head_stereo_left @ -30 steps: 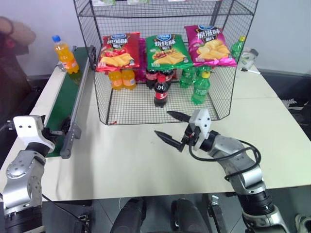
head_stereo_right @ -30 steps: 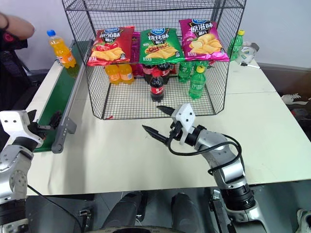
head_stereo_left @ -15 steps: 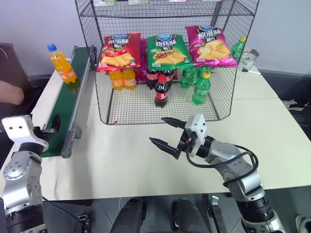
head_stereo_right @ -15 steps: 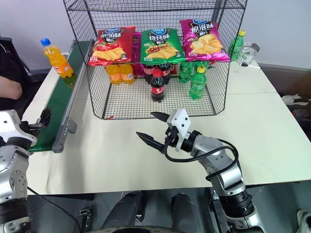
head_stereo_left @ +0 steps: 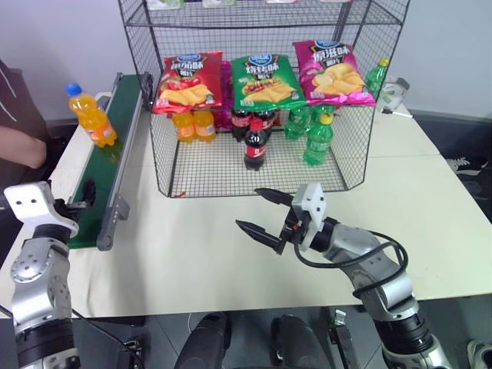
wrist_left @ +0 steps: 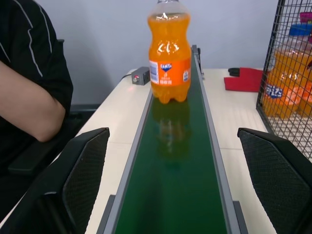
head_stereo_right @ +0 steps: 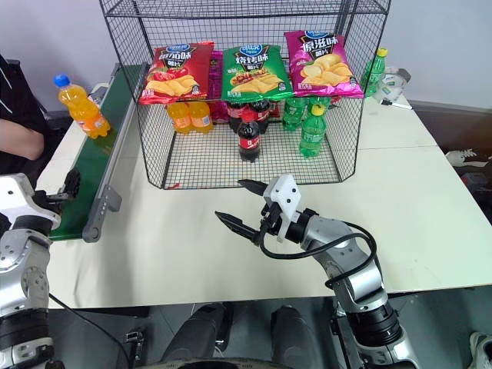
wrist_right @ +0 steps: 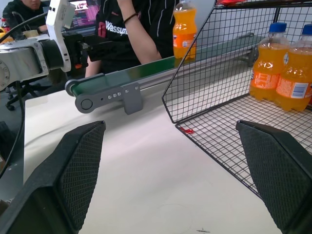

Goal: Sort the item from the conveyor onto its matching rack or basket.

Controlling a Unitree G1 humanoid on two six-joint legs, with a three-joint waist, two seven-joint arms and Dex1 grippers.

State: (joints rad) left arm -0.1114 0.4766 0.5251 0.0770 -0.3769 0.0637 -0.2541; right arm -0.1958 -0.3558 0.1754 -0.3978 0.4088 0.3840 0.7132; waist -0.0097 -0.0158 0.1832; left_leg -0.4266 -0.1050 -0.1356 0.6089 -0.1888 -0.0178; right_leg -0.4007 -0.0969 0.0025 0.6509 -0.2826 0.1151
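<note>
Orange soda bottle (head_stereo_left: 91, 115) stands upright on the green conveyor (head_stereo_left: 104, 173), toward its far end, left of the black wire rack (head_stereo_left: 261, 92). Left gripper (head_stereo_left: 81, 196) sits at the belt's near end, jaws spread wide, empty. Right gripper (head_stereo_left: 265, 214) hovers over the white table (head_stereo_left: 192, 261) near the rack, open, holding nothing.

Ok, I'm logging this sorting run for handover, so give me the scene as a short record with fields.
item: orange soda bottle, upright on the conveyor, not held
left gripper: open, at the belt's near end, lined up with the bottle
right gripper: open, above the table in front of the rack, holding nothing
rack: orange sodas, colas and green bottles on its floor, chip bags above
person: arm beside the belt
</note>
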